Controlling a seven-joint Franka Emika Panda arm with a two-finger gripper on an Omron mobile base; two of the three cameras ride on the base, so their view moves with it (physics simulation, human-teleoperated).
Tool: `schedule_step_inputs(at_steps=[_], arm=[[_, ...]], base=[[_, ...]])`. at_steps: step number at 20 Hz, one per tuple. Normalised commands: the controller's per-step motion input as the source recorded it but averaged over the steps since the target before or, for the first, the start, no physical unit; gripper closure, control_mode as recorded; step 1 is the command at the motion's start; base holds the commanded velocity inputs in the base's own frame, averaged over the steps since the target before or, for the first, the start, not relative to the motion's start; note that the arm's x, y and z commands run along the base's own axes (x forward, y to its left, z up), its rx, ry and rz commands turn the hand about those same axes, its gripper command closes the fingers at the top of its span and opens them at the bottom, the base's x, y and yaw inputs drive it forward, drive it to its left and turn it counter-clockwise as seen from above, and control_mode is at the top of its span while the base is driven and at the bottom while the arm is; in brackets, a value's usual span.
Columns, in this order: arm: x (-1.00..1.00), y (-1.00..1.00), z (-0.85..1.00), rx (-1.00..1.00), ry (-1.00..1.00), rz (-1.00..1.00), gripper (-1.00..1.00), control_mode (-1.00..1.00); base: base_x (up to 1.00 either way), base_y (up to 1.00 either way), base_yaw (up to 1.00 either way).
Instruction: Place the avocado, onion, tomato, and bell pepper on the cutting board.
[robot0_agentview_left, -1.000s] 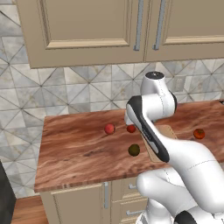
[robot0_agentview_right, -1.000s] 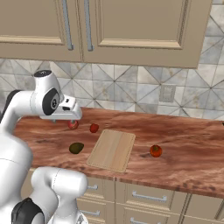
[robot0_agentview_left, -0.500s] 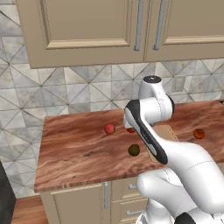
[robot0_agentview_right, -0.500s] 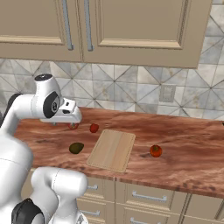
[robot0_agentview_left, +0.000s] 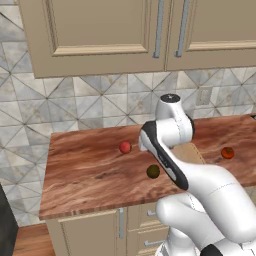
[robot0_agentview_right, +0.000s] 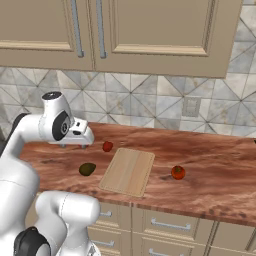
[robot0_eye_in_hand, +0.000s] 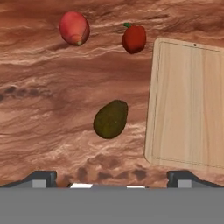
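Note:
In the hand view the dark olive avocado (robot0_eye_in_hand: 110, 119) lies on the counter straight ahead of my open gripper (robot0_eye_in_hand: 113, 178), whose fingertips (robot0_eye_in_hand: 41, 177) stand wide apart with nothing between them. The pale cutting board (robot0_eye_in_hand: 188, 105) lies bare to its right. Beyond are a pinkish-red ball, likely the onion (robot0_eye_in_hand: 74, 27), and the red bell pepper (robot0_eye_in_hand: 134, 38). The right base view has the gripper (robot0_agentview_right: 73, 146) above the counter behind the avocado (robot0_agentview_right: 87, 169), with the bell pepper (robot0_agentview_right: 107, 146), cutting board (robot0_agentview_right: 127, 171) and tomato (robot0_agentview_right: 177, 172). The left base view gives the avocado (robot0_agentview_left: 153, 171), onion (robot0_agentview_left: 125, 147) and tomato (robot0_agentview_left: 227, 153).
The reddish-brown counter (robot0_agentview_left: 85, 170) runs along a tiled wall with beige cabinets (robot0_agentview_left: 100, 30) overhead. A wall socket (robot0_agentview_right: 190, 106) sits behind the board. My own arm (robot0_agentview_left: 165, 150) hides part of the cutting board in the left base view.
The hand has sunk a little toward the counter and drifted slightly left over the last second. The vegetables and the board lie where they were.

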Motion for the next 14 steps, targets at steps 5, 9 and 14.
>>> schedule_step_inputs(at_steps=[5,9,14], arm=[[0.09,0.09,-0.18,0.0,0.0,0.0,-1.0,-1.0],[0.21,0.02,-0.23,0.0,0.0,0.0,-1.0,-1.0],[0.02,0.0,-0.13,0.0,0.0,0.0,-1.0,-1.0]], base=[[0.0,0.0,0.0],[0.0,0.0,0.0],[0.0,0.0,0.0]])
